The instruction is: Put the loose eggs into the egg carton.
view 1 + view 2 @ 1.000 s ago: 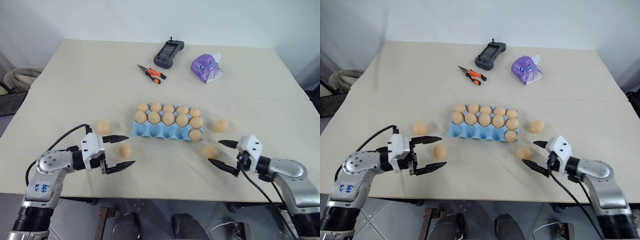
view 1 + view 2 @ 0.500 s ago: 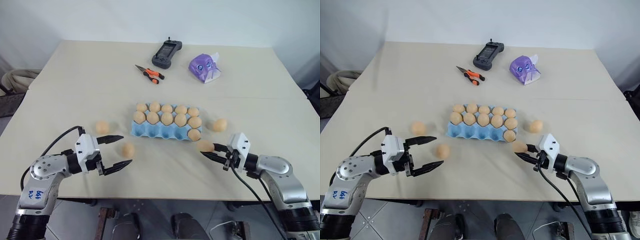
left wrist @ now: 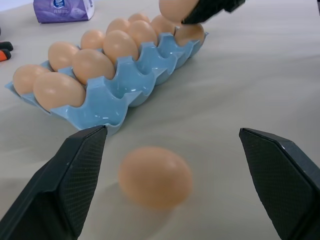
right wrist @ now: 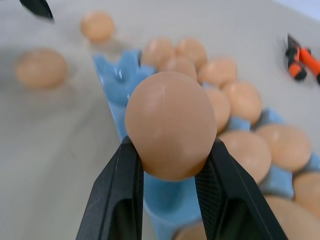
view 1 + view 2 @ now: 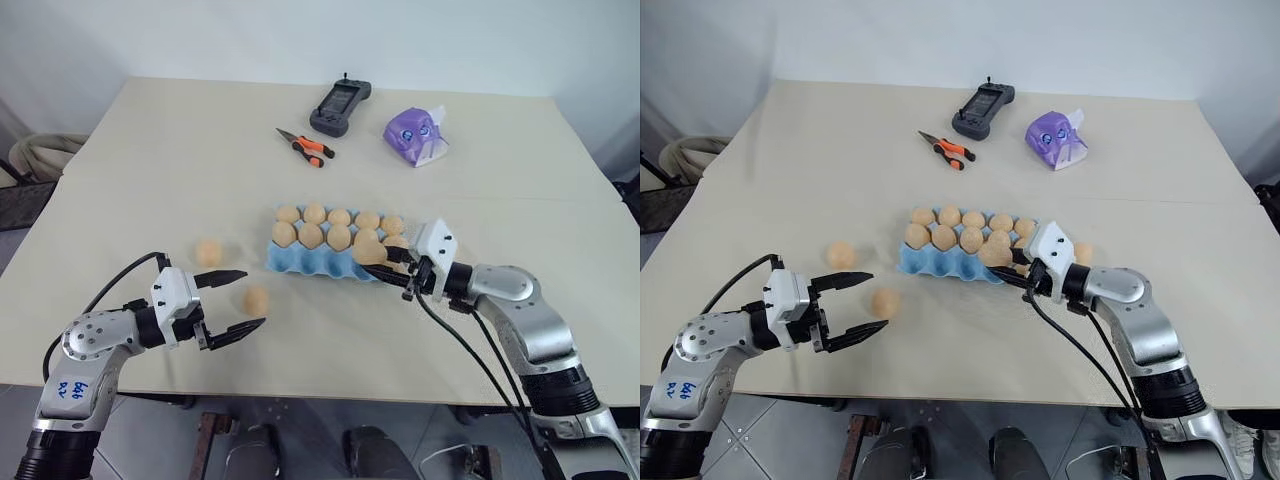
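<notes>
The right gripper point(image 5: 392, 268) is clenched on one tan egg point(image 5: 369, 250), holding it just above the near right part of the light blue egg carton point(image 5: 310, 262), which sits mid-table point(image 5: 180, 150). From the right wrist view the two black fingers point(image 4: 117, 200) press against both sides of that egg point(image 4: 170, 132), with the filled cups of the carton point(image 4: 172, 207) behind it. The carton's far and middle rows are full of eggs, while most of its near row stands bare. The left gripper point(image 5: 238, 300) hangs near the left front of the table with its fingers spread wide and nothing between them; a loose egg point(image 5: 255, 299) lies on the table just beyond its fingertips, between it and the carton. Another loose egg point(image 5: 208, 252) rests farther left, near the carton's left end. At the far side of the table lie orange-handled pliers point(image 5: 304, 145), a dark handheld controller point(image 5: 338, 107) and a purple tissue pack point(image 5: 415, 135).
</notes>
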You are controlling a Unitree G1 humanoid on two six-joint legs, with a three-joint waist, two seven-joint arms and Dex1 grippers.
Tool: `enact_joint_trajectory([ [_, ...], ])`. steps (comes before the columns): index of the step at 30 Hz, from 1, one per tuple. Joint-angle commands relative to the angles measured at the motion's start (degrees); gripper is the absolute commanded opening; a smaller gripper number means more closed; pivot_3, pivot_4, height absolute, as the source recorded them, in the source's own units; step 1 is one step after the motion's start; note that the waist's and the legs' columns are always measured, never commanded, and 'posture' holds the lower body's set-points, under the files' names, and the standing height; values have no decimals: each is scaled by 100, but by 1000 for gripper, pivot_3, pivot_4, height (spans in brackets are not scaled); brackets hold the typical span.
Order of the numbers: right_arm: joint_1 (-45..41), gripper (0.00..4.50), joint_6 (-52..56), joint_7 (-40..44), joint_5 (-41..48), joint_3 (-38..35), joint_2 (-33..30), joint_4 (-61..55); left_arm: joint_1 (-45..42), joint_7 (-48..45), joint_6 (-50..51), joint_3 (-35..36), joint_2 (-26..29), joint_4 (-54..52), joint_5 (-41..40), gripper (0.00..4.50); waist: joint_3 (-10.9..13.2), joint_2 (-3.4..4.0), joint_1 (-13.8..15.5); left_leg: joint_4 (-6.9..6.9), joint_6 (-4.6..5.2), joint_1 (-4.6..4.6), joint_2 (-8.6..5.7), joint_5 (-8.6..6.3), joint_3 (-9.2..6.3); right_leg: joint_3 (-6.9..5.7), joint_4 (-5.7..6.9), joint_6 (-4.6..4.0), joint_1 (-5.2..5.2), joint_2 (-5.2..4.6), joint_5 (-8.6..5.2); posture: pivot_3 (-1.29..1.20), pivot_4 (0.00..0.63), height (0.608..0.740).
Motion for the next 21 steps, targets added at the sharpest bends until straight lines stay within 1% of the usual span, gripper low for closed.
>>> enact_joint_trajectory([
  [1, -77, 1962, -127, 29, -6, -34, 24, -27, 54, 40, 7, 124, -5, -275, -144, 4500, 0, 0, -13, 0, 0, 0, 1, 0, 0, 0, 0, 0, 0, 0, 0, 0, 150, 740],
  [5, -88, 3411, -92, 5, 124, -110, 144, -140, 75, 68, 42, 122, -4, -312, -160, 4500, 0, 0, -40, 0, -1, 2, 6, 1, -2, 0, 5, 0, -1, 5, 0, 0, 150, 740],
  [8, 100, 4474, -151, 53, 279, -396, 20, -283, 73, 57, 67, 119, 5, -304, -172, 4500, 0, 0, -31, 1, -2, 2, 6, 1, -2, 0, 8, 0, -1, 6, 0, 0, 150, 740],
  [11, 435, 4474, -131, 50, 466, -838, -207, -459, 62, 33, 69, 115, 15, -271, -184, 4500, 0, 0, 21, -1, -2, -2, 1, 1, -6, -5, 1, 0, 0, 1, 0, 0, 150, 740],
  [13, 800, 4474, -201, -3, 550, -1261, -389, -600, 36, 23, 73, 101, 14, -237, -194, 4500, 0, 0, 63, 1, 3, -8, -2, -2, -8, -8, -5, 0, 0, -1, 0, 0, 150, 740],
  [17, 1773, 4474, -502, -26, 598, -2197, -721, -742, -25, -52, 202, 76, 1, -169, -327, 4500, 0, 0, 133, 1, 5, -10, -4, -3, -10, -10, -8, 0, 0, 0, 0, 0, 150, 740],
  [21, 2693, 4474, -1042, -118, 601, -3068, -720, -597, -261, 2, 351, 89, -71, -15, -443, 4500, 0, 0, 134, 3, 4, -9, -6, -3, -12, -9, -7, 0, 3, 4, 0, 0, 150, 740],
])
